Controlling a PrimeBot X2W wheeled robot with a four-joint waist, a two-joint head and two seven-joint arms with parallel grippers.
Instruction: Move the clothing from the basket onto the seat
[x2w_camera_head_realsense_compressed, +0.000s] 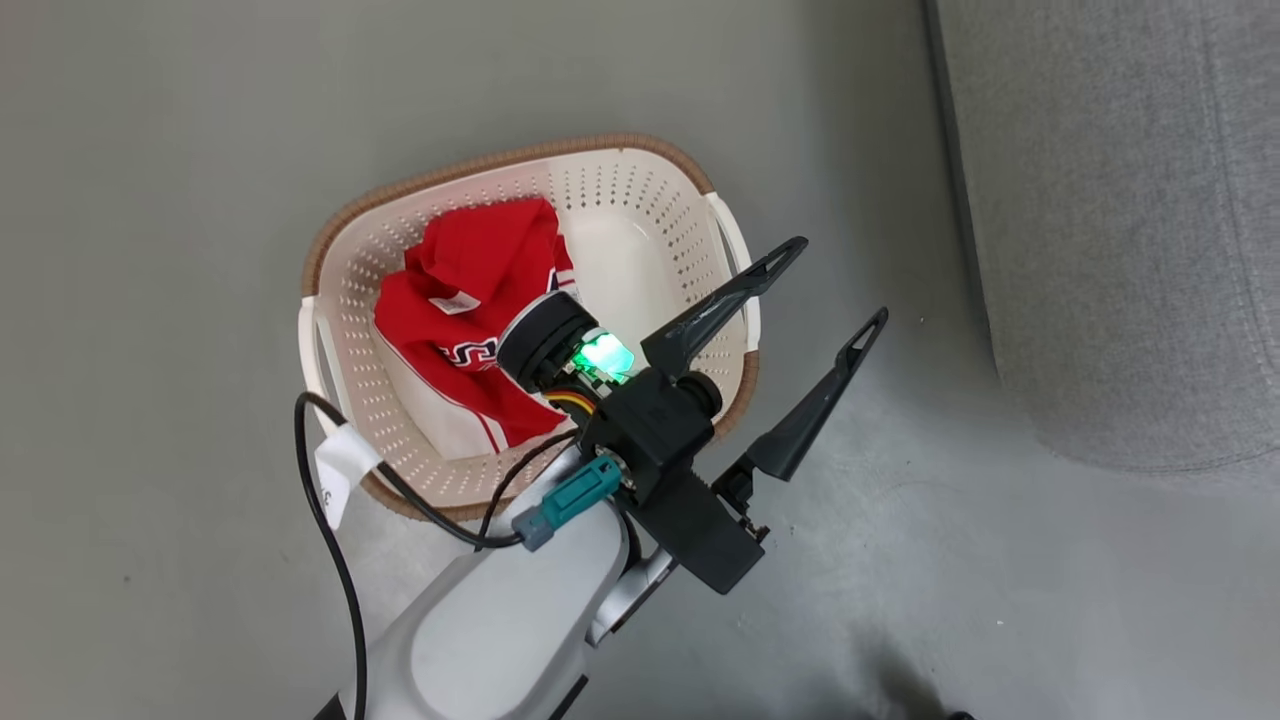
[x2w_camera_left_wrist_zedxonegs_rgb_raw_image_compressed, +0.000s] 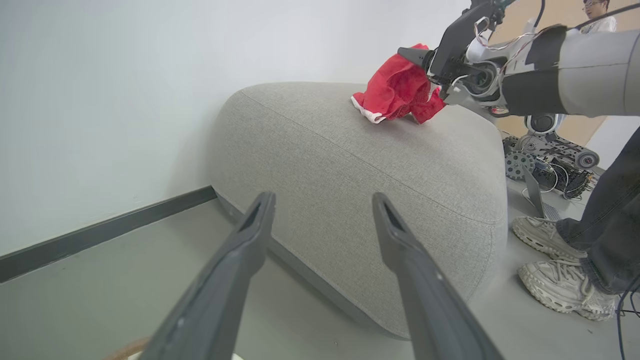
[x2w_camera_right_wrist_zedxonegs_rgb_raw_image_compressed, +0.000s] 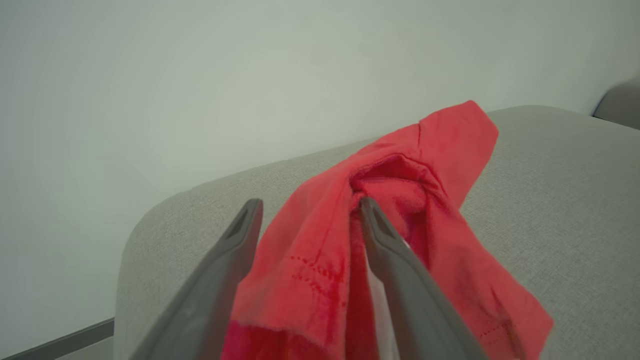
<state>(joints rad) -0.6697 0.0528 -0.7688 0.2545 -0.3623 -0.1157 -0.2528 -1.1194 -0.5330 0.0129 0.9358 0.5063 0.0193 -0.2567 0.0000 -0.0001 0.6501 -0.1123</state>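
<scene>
One red piece of clothing (x2w_camera_head_realsense_compressed: 470, 290) with white trim and block lettering lies in the cream basket (x2w_camera_head_realsense_compressed: 420, 190) on the floor. My left gripper (x2w_camera_head_realsense_compressed: 834, 282) hangs open over the basket's right rim, fingers pointing toward the grey seat (x2w_camera_head_realsense_compressed: 1120, 200). In the left wrist view the left gripper (x2w_camera_left_wrist_zedxonegs_rgb_raw_image_compressed: 321, 202) is empty and faces the seat (x2w_camera_left_wrist_zedxonegs_rgb_raw_image_compressed: 350, 165). Up there, my right gripper (x2w_camera_left_wrist_zedxonegs_rgb_raw_image_compressed: 425, 65) is at a second red garment (x2w_camera_left_wrist_zedxonegs_rgb_raw_image_compressed: 395, 87) resting on the cushion. In the right wrist view the right gripper (x2w_camera_right_wrist_zedxonegs_rgb_raw_image_compressed: 309, 206) stands open, that red garment (x2w_camera_right_wrist_zedxonegs_rgb_raw_image_compressed: 400, 200) bunched between and around its fingers on the seat (x2w_camera_right_wrist_zedxonegs_rgb_raw_image_compressed: 550, 200).
A person's pale sneakers (x2w_camera_left_wrist_zedxonegs_rgb_raw_image_compressed: 550, 240) and jeans leg (x2w_camera_left_wrist_zedxonegs_rgb_raw_image_compressed: 610, 210) stand at the seat's right corner. A tracked machine (x2w_camera_left_wrist_zedxonegs_rgb_raw_image_compressed: 550, 160) sits on the floor behind. A white wall with a dark baseboard (x2w_camera_left_wrist_zedxonegs_rgb_raw_image_compressed: 100, 232) runs left of the seat. Grey floor surrounds the basket.
</scene>
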